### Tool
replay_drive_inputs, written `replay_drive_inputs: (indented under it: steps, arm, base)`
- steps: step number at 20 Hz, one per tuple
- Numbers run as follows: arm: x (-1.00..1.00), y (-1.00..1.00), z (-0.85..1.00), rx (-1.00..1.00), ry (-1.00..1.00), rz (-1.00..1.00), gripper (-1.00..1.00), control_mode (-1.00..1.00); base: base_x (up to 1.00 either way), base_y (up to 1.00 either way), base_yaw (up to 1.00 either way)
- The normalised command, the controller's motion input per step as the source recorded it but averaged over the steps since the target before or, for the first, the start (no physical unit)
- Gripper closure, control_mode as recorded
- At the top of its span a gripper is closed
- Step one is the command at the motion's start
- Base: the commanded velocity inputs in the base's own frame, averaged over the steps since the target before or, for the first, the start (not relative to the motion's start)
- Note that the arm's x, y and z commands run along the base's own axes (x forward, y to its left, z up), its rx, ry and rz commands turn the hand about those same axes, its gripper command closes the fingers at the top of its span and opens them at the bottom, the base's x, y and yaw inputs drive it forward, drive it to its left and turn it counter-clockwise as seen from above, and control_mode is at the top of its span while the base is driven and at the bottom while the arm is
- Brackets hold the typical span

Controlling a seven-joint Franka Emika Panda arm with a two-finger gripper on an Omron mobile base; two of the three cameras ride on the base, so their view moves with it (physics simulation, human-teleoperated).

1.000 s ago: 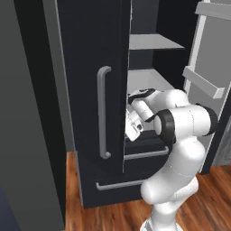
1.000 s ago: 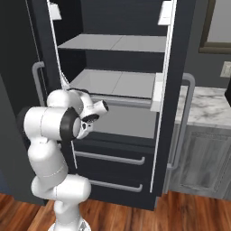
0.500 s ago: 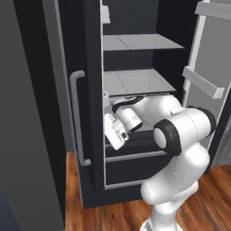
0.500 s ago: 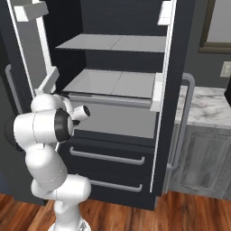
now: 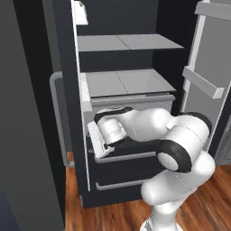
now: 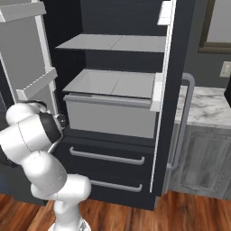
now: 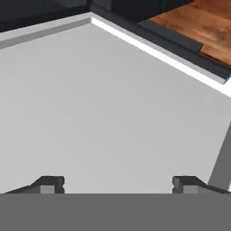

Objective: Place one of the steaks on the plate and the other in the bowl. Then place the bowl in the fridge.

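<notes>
The gripper (image 7: 117, 184), jaws spread wide and empty, faces a blank grey fridge door (image 7: 103, 103). The arm (image 5: 149, 128) leaves the fridge (image 5: 122, 67) drawers in view at centre frame.

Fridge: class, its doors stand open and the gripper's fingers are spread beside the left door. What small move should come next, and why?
Probably ease the gripper back from the left door. The fridge is wide open, and the spread fingers hold nothing and sit close against the door's grey inner face.
</notes>
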Motion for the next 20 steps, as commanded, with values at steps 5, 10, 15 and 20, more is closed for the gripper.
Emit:
replay_drive_inputs:
  steps: [5,10,15,20]
  arm:
    - [-0.04,-0.10,0.01,-0.02,0.00,-0.17,-1.00,-1.00]
    - [0.26,-0.89,0.35,-0.16,0.14,-0.05,-1.00,-1.00]
    - [0.12,-1.00,0.80,-0.19,0.01,0.00,-1.00,-1.00]
    - [0.10,-0.85,0.62,-0.44,0.11,0.04,-1.00,-1.00]
  base:
    - [0.00,0.00,0.00]
    - [0.00,0.00,0.00]
    - [0.00,0.00,0.00]
    - [0.00,0.00,0.00]
